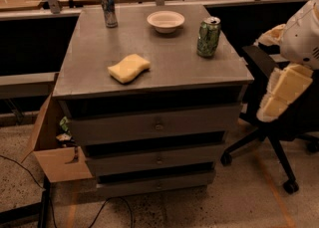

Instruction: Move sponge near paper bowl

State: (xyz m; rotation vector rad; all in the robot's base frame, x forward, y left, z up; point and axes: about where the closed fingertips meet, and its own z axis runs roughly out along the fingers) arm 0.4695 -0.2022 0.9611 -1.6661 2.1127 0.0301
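Observation:
The pale yellow sponge (128, 68) lies on the grey cabinet top (184, 70), towards its front left. The off-white paper bowl (165, 21) stands at the back middle of the same top, well apart from the sponge. My gripper (267, 110) hangs off the right side of the cabinet, above the level of its top, in front of a black office chair. It is far from both the sponge and the bowl and holds nothing that I can see.
A green can (208, 37) stands right of the bowl and a silver can (108, 8) at the back left. The office chair (271, 140) stands at the right, an open cardboard box (55, 160) at the cabinet's lower left, and wooden desks behind.

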